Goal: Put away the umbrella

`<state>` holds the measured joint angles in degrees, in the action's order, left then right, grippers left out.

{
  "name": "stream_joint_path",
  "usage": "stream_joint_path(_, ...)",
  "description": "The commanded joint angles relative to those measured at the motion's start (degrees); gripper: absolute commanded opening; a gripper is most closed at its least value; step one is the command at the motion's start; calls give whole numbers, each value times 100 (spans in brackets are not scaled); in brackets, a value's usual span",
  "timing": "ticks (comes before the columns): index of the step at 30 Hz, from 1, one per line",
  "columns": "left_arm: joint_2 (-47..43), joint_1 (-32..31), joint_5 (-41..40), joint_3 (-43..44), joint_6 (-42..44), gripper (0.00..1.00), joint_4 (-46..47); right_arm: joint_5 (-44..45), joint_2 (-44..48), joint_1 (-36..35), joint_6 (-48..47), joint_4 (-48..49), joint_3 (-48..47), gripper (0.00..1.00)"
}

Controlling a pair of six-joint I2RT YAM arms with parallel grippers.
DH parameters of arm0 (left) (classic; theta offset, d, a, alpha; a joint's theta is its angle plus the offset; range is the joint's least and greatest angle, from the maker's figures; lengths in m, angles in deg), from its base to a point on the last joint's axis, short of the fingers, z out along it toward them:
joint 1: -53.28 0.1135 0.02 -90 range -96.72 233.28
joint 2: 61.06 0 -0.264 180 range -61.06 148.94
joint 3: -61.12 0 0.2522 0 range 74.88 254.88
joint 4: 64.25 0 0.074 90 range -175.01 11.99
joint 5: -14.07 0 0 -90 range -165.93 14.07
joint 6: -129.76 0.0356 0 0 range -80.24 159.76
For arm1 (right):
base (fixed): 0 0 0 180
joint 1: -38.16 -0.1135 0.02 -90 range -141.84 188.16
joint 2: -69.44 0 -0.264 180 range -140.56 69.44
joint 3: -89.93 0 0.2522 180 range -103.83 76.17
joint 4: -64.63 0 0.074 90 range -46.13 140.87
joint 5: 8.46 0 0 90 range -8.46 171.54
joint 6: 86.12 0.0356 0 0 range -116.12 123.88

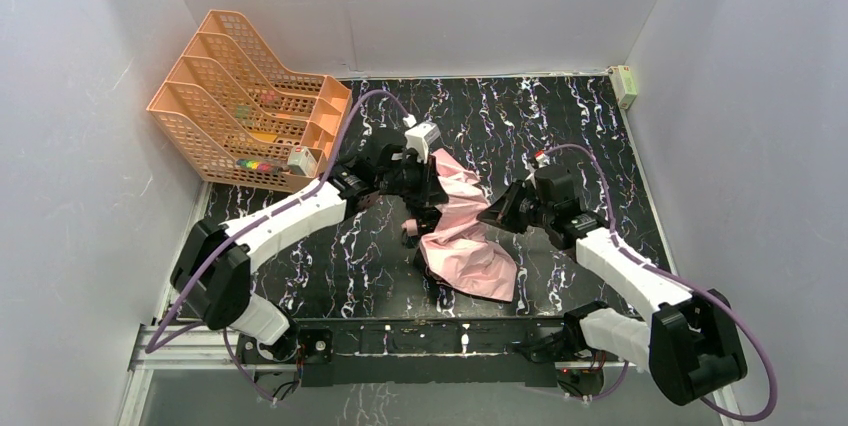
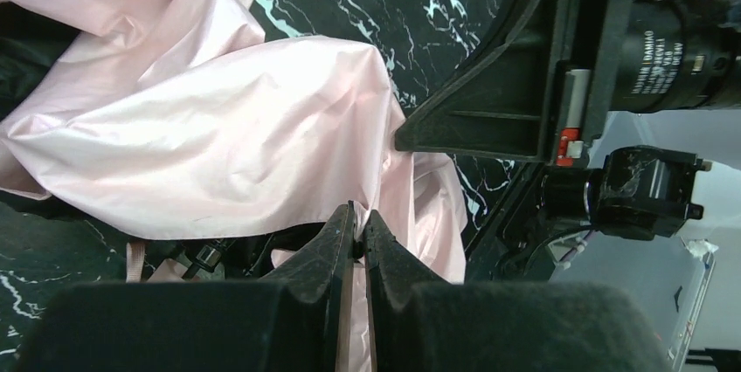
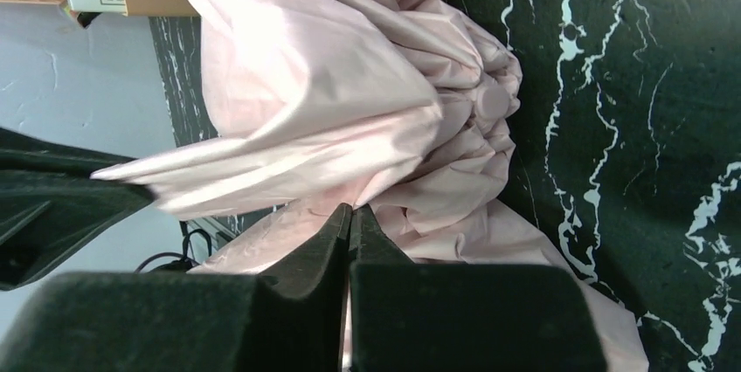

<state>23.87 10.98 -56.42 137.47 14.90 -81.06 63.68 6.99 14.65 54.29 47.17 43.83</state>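
A black marble-patterned tabletop (image 1: 600, 126) with white veins fills the floor of a white-walled cell. Two white-and-black robot arms reach over it from the near edge. The left arm (image 1: 290, 216) stretches towards the middle from the near left, and the right arm (image 1: 630, 276) comes in from the near right.

Between them, at about the centre of the tabletop, lies the umbrella (image 1: 465, 246), a loose, crumpled heap of pale pink fabric with a strip of its black side showing along the near left edge. It runs from the left arm's wrist at its far end down towards the near edge.

At the far left corner sits an orange plastic mesh file organizer (image 1: 235, 96) with several slanted tiers, well apart from the umbrella.

The left gripper (image 2: 358, 215) is clenched at the far left side of the heap. Its fingers are pressed almost together, with a thin sliver of pink fabric in the slit between them. The right gripper (image 3: 349, 209) is at the heap's right edge, its jaws likewise squeezed together with pink fabric pinched at their tips. In the left wrist view its black tip touches a fold of the fabric.

A small pale box (image 1: 624, 84) sits at the far right corner.
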Motion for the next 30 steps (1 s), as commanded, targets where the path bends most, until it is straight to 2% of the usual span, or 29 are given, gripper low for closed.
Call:
stream_joint_path(1,155,35,556,248,197,3,49,40,340,-72,78,113,224,5)
stream_joint_path(6,364,33,750,393,354,2,7,96,949,-261,450,18,591,0)
stream_joint_path(11,384,39,684,484,471,1,-99,626,1577,-946,956,-217,728,0)
stream_joint_path(13,318,40,609,446,479,8,-130,832,1798,-1073,1071,-349,744,0)
stream_joint_path(15,217,38,511,394,463,31,-185,1034,1994,-1085,1120,-474,746,0)
stream_joint_path(18,-54,46,423,197,275,46,-237,1187,2094,-1086,1137,-492,702,0)
stream_joint_path(23,-1171,68,61,-706,-439,79,170,1116,1837,-1086,1045,-466,585,0)
stream_joint_path(25,-1675,94,-212,-1092,-795,86,249,1105,1809,-1078,1012,-433,567,0)
stream_joint_path(27,-2133,99,-488,-1457,-1183,88,248,1101,1815,-1081,942,-427,528,0)
stream_joint_path(30,-2741,92,-826,-2130,-1820,90,354,1153,1833,-1082,712,-564,390,5)
